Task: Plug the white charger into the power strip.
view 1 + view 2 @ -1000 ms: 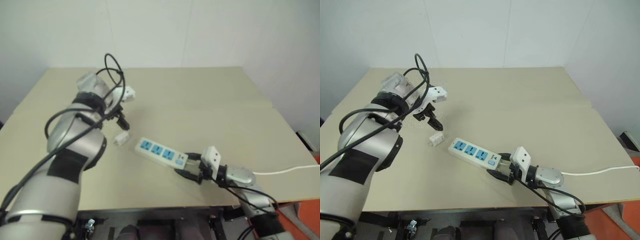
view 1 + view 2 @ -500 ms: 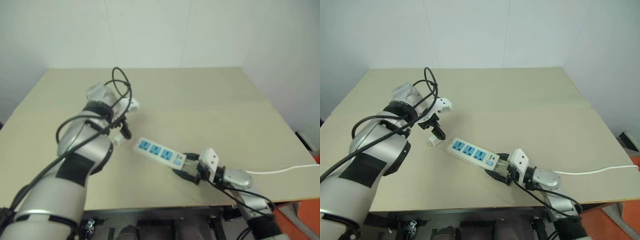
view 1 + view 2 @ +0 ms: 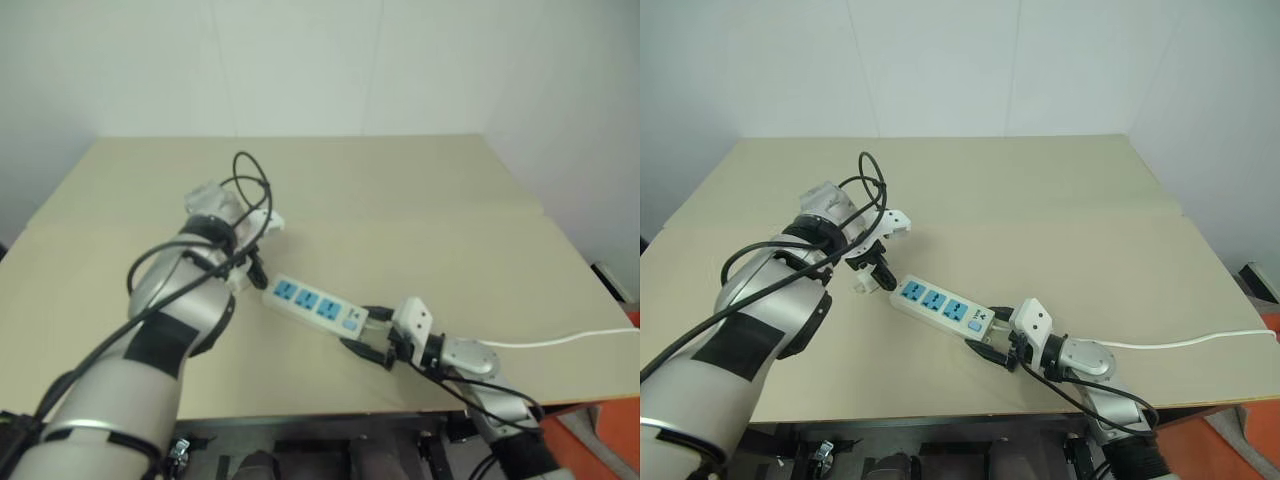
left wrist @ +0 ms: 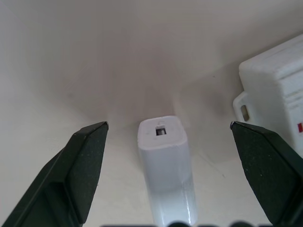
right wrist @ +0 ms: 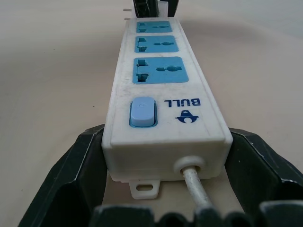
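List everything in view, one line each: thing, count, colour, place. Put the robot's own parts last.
white charger: one, white, lying on the table just off the power strip's far end, between the left gripper's fingers.
power strip: one, white with three blue sockets and a blue switch, lying slantwise near the table's front edge.
cord: one, thin and white, running from the strip's switch end off the table's right side.
table: one, beige, against a pale wall.
left gripper: one, black fingers, open, straddling the charger without touching it.
right gripper: one, black fingers, clasping the strip's switch end on both sides.
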